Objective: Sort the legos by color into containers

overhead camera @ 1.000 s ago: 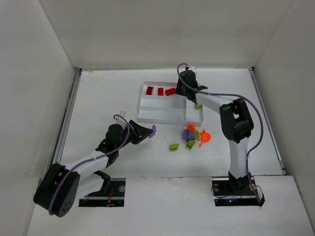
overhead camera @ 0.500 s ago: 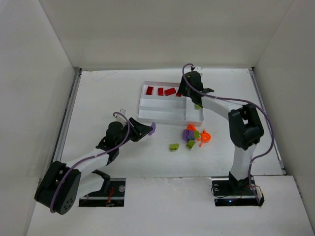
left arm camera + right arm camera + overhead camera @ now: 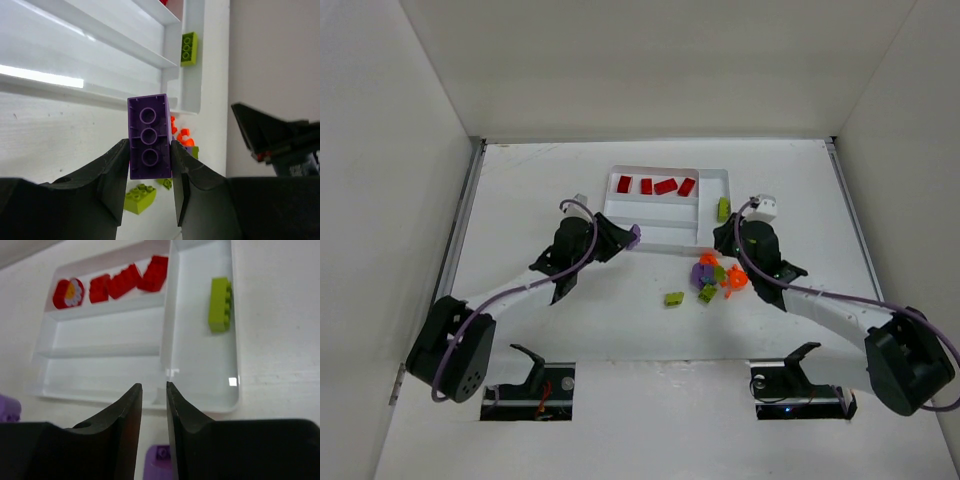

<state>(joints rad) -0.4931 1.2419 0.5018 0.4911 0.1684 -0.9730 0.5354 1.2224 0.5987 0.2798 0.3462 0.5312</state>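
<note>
Purple brick (image 3: 148, 136), pinched in my left gripper (image 3: 148, 150), hangs at the tray's (image 3: 90, 87) near wall. Released here, I judge, it could clip the rim and tumble outside. My right gripper (image 3: 154, 386) hovers narrowly parted and empty.

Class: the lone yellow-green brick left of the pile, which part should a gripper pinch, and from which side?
Probably its two long side faces, coming straight down from above: the yellow-green brick lies flat, apart from the pile, so there is room either side.

Stretched low and forward, the left gripper (image 3: 149, 147) pinches a purple brick (image 3: 148, 125) while the right gripper (image 3: 154, 390) has its jaws narrowly apart, empty.
</note>
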